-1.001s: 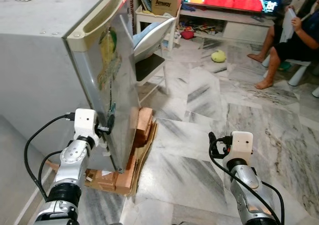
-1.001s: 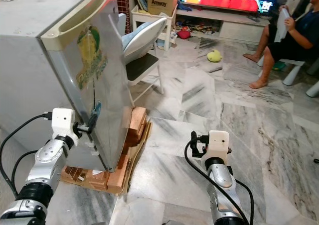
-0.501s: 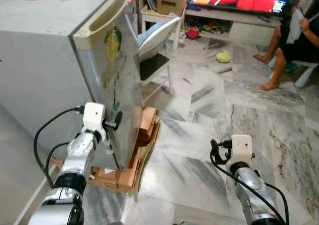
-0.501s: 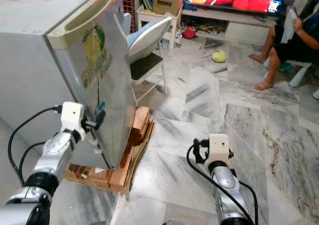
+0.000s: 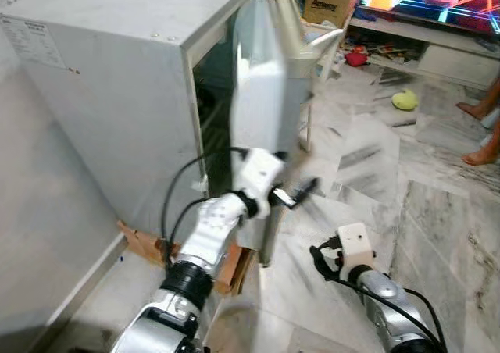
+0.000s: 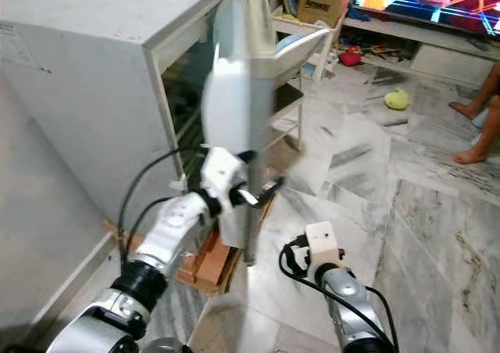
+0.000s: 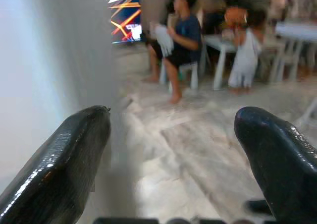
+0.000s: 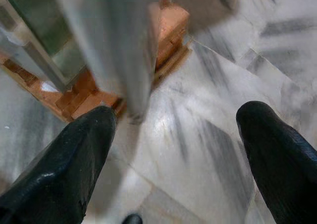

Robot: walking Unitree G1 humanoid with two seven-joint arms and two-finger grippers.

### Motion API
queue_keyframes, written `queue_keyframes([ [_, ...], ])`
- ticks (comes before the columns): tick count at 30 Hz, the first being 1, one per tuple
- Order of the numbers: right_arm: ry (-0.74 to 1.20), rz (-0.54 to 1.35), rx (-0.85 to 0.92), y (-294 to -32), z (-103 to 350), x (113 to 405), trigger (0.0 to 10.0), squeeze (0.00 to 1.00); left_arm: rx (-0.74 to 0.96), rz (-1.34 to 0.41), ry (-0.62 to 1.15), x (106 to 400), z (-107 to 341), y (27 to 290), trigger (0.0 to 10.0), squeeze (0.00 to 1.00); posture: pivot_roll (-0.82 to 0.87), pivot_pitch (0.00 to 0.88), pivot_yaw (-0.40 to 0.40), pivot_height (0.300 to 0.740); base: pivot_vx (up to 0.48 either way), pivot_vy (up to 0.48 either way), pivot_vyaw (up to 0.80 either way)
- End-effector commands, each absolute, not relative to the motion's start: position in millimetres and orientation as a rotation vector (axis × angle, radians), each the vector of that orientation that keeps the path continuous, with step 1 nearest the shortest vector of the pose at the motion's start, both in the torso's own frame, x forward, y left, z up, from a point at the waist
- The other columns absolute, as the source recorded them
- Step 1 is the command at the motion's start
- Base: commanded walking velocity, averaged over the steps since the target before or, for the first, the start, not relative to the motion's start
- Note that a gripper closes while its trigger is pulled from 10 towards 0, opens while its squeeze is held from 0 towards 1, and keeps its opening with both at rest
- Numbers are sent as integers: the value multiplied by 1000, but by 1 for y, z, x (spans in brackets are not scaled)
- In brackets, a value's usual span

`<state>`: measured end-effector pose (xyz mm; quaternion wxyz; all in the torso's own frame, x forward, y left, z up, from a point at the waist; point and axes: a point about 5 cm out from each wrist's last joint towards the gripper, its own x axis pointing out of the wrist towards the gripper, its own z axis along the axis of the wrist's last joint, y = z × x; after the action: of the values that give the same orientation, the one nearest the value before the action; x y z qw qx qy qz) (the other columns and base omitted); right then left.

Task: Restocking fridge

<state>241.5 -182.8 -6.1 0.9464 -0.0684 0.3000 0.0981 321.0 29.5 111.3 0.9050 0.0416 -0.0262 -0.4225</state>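
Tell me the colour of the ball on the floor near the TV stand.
Yellow-green. The ball shows best in the left eye view.

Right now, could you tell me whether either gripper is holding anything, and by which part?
Nothing is held. The left gripper is open beside the fridge door's edge, and the right gripper is open over the marble floor.

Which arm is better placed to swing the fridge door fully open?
Probably left: the left gripper is open right beside the fridge door edge, while the right gripper hangs low over the marble floor.
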Motion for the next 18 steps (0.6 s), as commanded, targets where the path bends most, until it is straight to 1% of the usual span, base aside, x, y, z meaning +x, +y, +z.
queue_keyframes([
  [1, 644, 175, -155, -194, -10, 236, 10000, 0, 81, -713, -6, 335, 104, 70, 10000, 0, 0, 0, -36, 740, 0, 0, 0],
  [2, 644, 175, -155, -194, -10, 237, 10000, 0, 90, -624, 5, 340, 104, 95, 10000, 0, 3, 0, -37, 740, 0, 0, 0],
  [3, 643, 175, -158, -195, -10, 237, 10000, 0, 89, -555, 10, 342, 104, 114, 10000, 0, 6, 0, -38, 740, 0, 0, 0],
  [5, 643, 175, -158, -195, -10, 237, 10000, 0, 89, -555, 10, 342, 104, 114, 10000, 0, 6, 0, -38, 740, 0, 0, 0],
  [7, 626, 171, -176, -195, -8, 239, 10000, 0, 103, -484, 18, 337, 102, 139, 10000, 0, 18, 0, -39, 740, 0, 0, 0],
  [9, 611, 154, -187, -195, -7, 241, 10000, 0, 111, -450, 15, 332, 101, 149, 10000, 0, 21, 0, -38, 740, 0, 0, 0],
  [11, 592, 144, -194, -195, -4, 243, 10000, 0, 98, -409, 14, 325, 98, 160, 10000, 0, 27, 0, -36, 740, 0, -251, 0],
  [13, 579, 133, -195, -196, -2, 244, 10000, 0, 91, -374, 26, 321, 92, 169, 10000, 0, 36, 0, -35, 740, 0, -411, -531],
  [14, 564, 122, -188, -196, 0, 245, 10000, 0, 99, -343, 34, 311, 86, 175, 10000, 0, 42, 0, -35, 740, 0, -450, -525],
  [18, 532, 115, -173, -194, 6, 250, 10000, 0, 98, -309, 52, 295, 79, 181, 10000, 0, 48, 0, -29, 740, 0, -443, -642],
])
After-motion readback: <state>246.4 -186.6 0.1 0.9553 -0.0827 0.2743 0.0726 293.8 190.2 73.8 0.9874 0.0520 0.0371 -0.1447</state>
